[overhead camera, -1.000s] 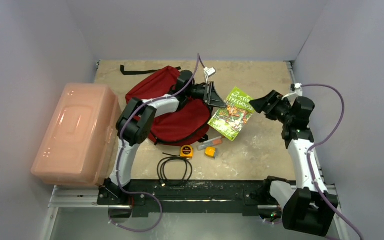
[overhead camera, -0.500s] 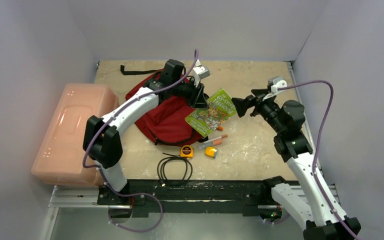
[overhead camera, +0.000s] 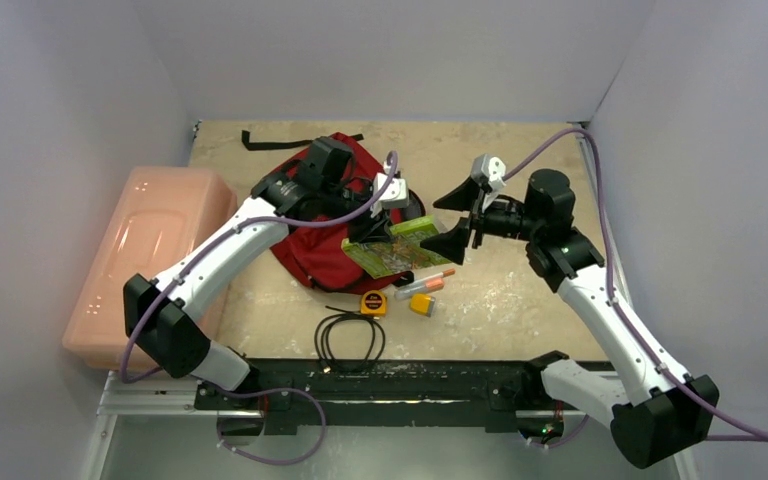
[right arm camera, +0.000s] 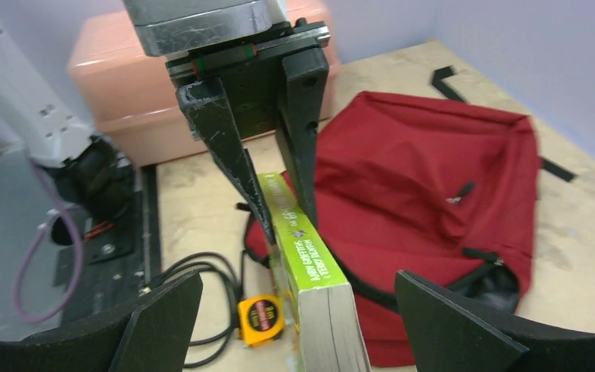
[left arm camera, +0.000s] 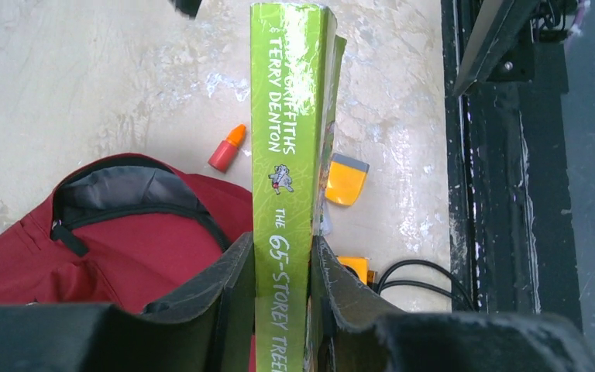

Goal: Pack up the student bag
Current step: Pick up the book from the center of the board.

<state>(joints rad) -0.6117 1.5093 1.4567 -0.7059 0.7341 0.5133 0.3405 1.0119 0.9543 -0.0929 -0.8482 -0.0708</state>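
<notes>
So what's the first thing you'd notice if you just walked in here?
The bright green book jumps out, pinched in the left gripper over the dark red backpack mid-table. The right gripper gapes wide open facing the book, and a big pale pink box sits at the left edge.

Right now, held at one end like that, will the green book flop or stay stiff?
Probably stiff: the book juts straight out from the left gripper without sagging. Its pages may fan, since one cover gapes slightly at the far end. It looks thick, so likely weighty enough to pivot in that end grip.
</notes>
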